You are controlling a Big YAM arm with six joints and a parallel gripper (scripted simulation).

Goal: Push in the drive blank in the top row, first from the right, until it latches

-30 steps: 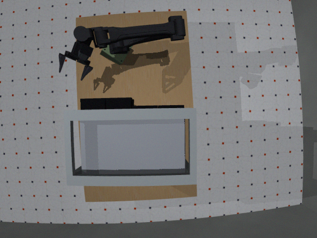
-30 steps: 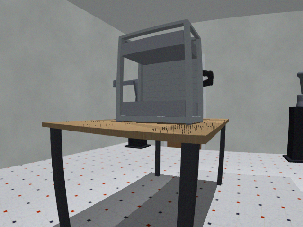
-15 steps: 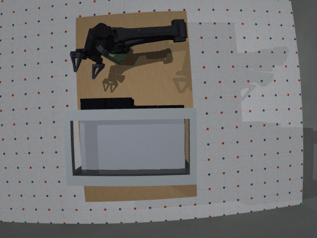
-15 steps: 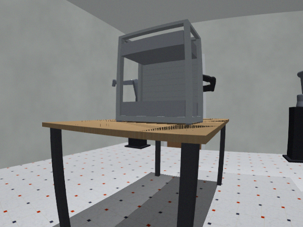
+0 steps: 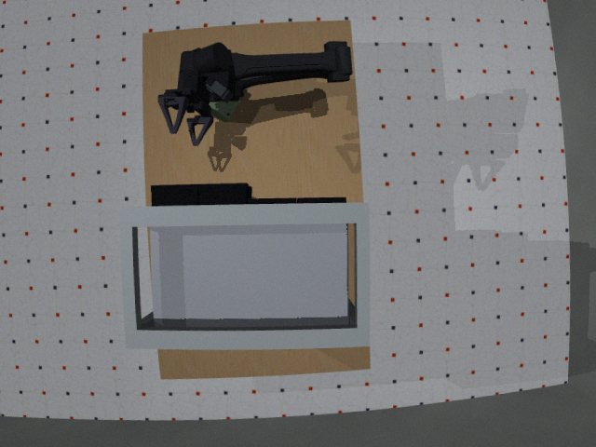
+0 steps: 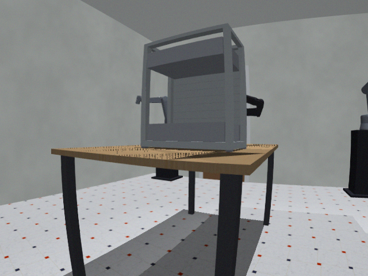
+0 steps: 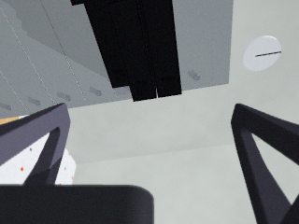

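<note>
1. The black gripper, with triangular open-frame fingers, is spread wide and nothing is held.
2. It is seen over the wooden table, near the far left corner.
3. The grey box-frame rack fills the near half.
4. Protruding black drive blanks appear from above; grey knobbed fronts only at the wrist.
5. The blanks lie ahead of the fingertips, apart.
</note>
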